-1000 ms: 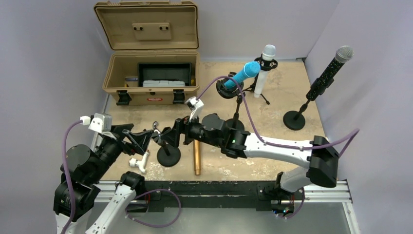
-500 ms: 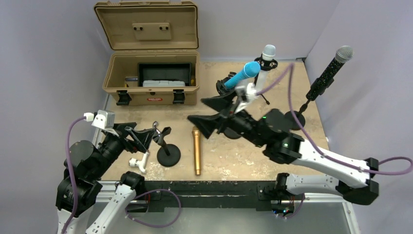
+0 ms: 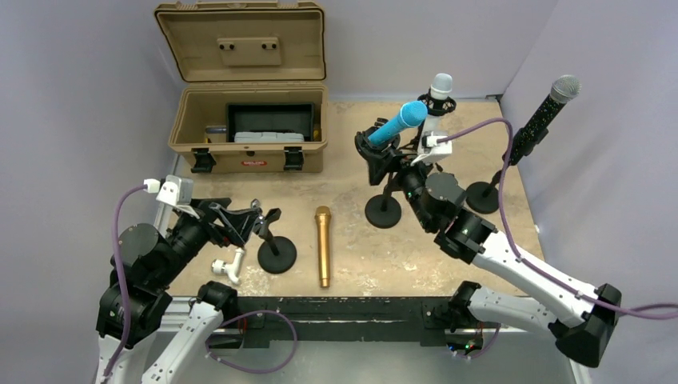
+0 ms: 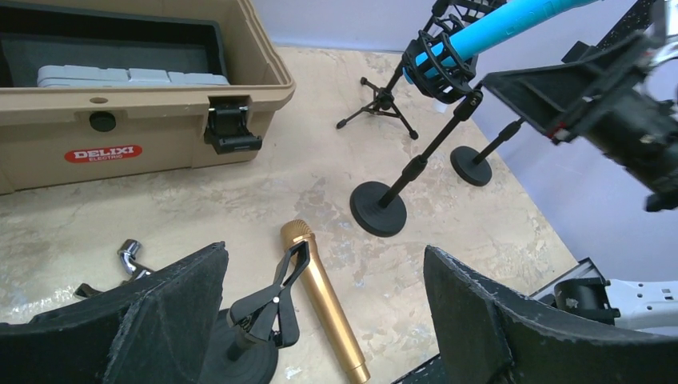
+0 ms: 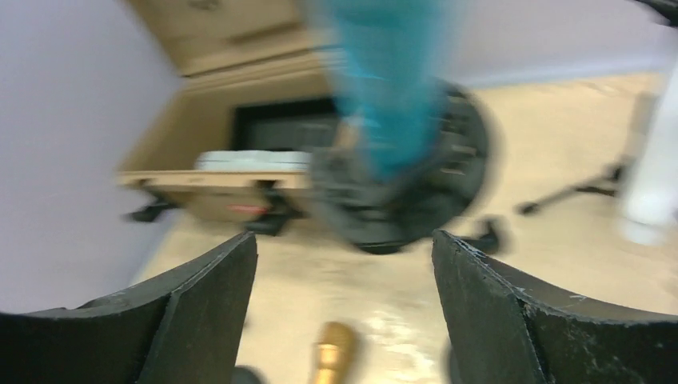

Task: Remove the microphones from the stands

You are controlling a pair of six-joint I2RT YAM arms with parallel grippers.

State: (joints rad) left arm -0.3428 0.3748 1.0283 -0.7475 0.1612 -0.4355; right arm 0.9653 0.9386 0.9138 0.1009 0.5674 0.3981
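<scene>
Gold mic (image 3: 322, 244) lies freed near the table's (image 3: 340, 188) front edge; blue mic (image 3: 397, 122) sits in its stand (image 3: 383, 212), my right claw (image 5: 342, 240) wide before it.

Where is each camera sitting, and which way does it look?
Top: high behind the robot, looking down on the table; left arm and right arm show.
Left wrist: low, facing across toward the blue microphone; open left claw shows.
Right wrist: close to the blue microphone, blurry; open right claw shows.
Shared: all see the gold microphone.

Open tan case (image 3: 232, 156) — grey tray (image 3: 269, 137) inside.
</scene>
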